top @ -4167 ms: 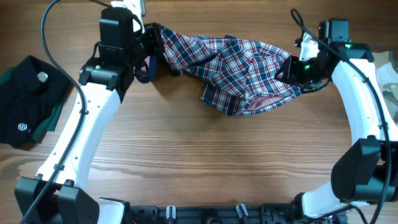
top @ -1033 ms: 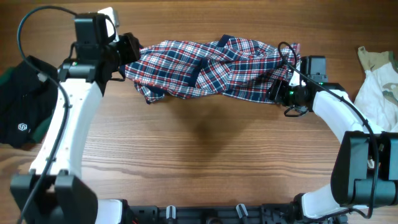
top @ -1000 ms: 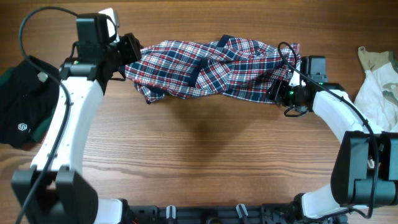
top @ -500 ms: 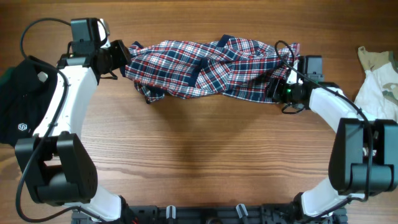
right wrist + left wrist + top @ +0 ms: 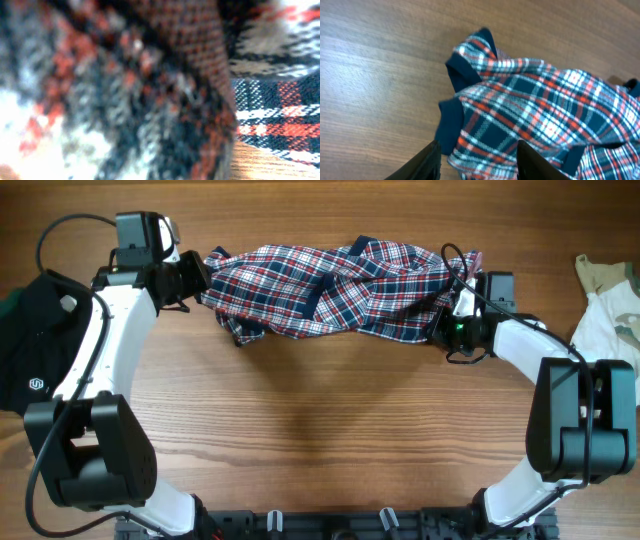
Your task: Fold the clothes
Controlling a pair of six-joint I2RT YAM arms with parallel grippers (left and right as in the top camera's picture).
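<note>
Closing in on the plaid shirt [image 5: 330, 290], the left pincer [image 5: 477, 149] stands apart. Right pincer [image 5: 450, 328] has nosed into it; clamped or not, cannot tell. Folding looks unstarted.

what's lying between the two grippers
The bunched plaid shirt stretches between the left gripper and right gripper, clearest in the overhead view.

The plaid shirt [image 5: 335, 290] lies bunched in a band across the far side of the table [image 5: 330, 445], blocking the way between the left gripper [image 5: 200, 278] and right gripper [image 5: 447, 328] at its two ends. Bare wood in front of it gives room, hemmed by the left arm [image 5: 95, 370] and right arm [image 5: 525, 345]. A black garment [image 5: 40, 365] takes the left edge, a white and beige garment [image 5: 612, 305] the right
</note>
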